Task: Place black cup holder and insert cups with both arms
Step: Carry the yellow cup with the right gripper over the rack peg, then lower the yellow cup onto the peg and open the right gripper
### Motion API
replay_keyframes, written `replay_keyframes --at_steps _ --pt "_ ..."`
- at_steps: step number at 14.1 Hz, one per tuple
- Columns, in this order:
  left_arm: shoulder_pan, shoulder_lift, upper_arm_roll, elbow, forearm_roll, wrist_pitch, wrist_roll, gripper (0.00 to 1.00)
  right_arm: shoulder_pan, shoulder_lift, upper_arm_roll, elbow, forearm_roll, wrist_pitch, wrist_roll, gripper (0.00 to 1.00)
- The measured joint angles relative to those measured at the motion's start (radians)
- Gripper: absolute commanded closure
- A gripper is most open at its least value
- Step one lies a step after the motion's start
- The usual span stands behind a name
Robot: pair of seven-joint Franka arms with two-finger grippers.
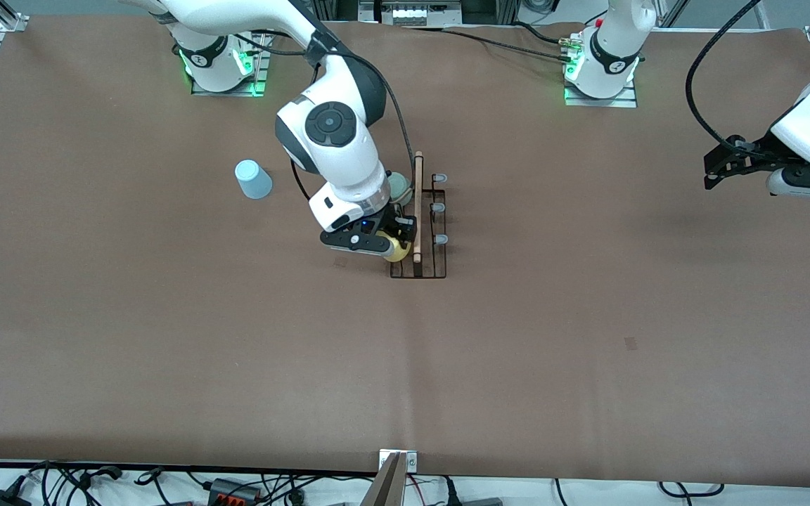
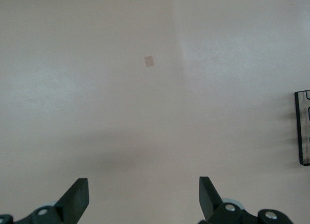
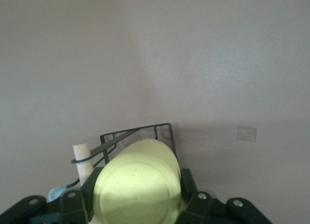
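The black cup holder stands mid-table, its wooden rod on top and three bare grey-tipped prongs on the side toward the left arm's end. My right gripper is shut on the yellow cup, held upside down against the rack's end nearer the front camera; in the right wrist view the cup fills the space between the fingers, with the rack just past it. The mint green cup sits on the rack, partly hidden by the arm. The light blue cup stands upside down toward the right arm's end. My left gripper waits open and empty.
A small tape mark lies on the brown table nearer the front camera, toward the left arm's end. A corner of the rack shows at the edge of the left wrist view. Cables lie along the table's near edge.
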Motion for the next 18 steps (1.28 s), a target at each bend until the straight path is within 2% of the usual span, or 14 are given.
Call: replay_keyframes --at_steps 1,2,8,11,15,18 --pt "0.000 0.000 0.000 0.000 0.000 0.000 0.000 0.00 0.003 0.006 0.000 0.000 -0.003 0.000 0.000 0.09" --pt "0.000 0.000 0.000 0.000 0.000 0.000 0.000 0.00 0.005 0.011 0.000 0.000 -0.007 0.000 0.001 0.00" --pt "0.000 0.000 0.000 0.000 0.000 0.000 0.000 0.00 0.007 0.007 -0.034 0.013 -0.020 -0.012 -0.002 0.00" --pt "0.000 0.000 0.000 0.000 0.000 0.000 0.000 0.00 -0.033 -0.061 -0.063 0.033 -0.024 -0.170 -0.089 0.00" --pt "0.000 0.000 0.000 0.000 0.000 -0.001 0.000 0.00 -0.260 -0.255 -0.074 0.028 -0.021 -0.448 -0.479 0.00" --pt "0.000 0.000 0.000 0.000 0.000 -0.001 0.000 0.00 -0.432 -0.363 -0.076 0.018 -0.004 -0.589 -0.715 0.00"
